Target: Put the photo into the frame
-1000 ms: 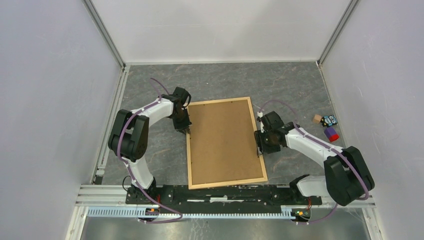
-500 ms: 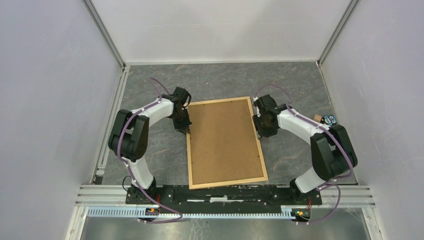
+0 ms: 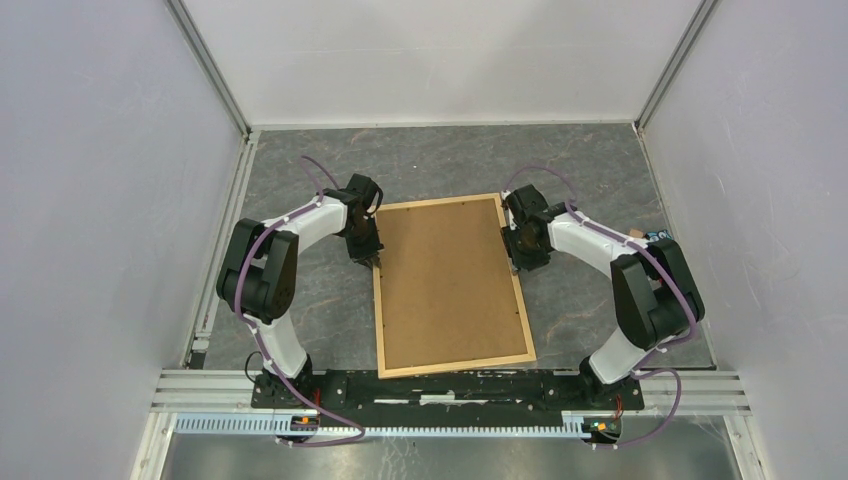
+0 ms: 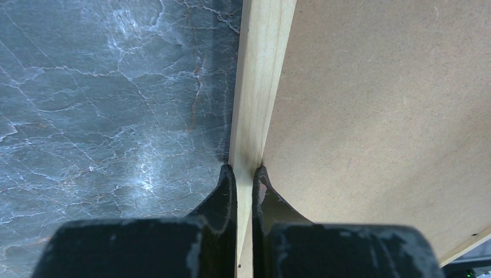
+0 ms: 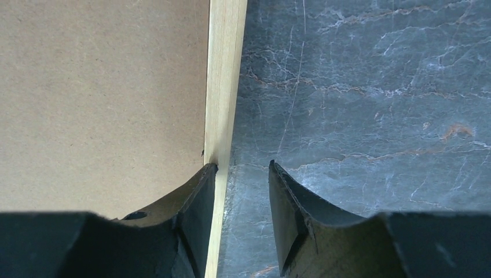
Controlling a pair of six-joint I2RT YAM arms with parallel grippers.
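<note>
The light-wood frame lies flat on the table with a plain brown board filling it. The photo is hidden. My left gripper is shut on the frame's left strip near the far corner, one finger on the table side and one on the board side. My right gripper stands open at the right strip. Its inner finger sits over the edge of the board and the strip, and its outer finger hangs over bare table.
Grey marbled tabletop surrounds the frame, enclosed by white walls on three sides. A small blue toy peeks out behind the right arm by the right wall. A metal rail runs along the near edge.
My right arm has slid along the frame's right strip toward its far end, and its jaws have narrowed a little. The left arm and frame have stayed put.
</note>
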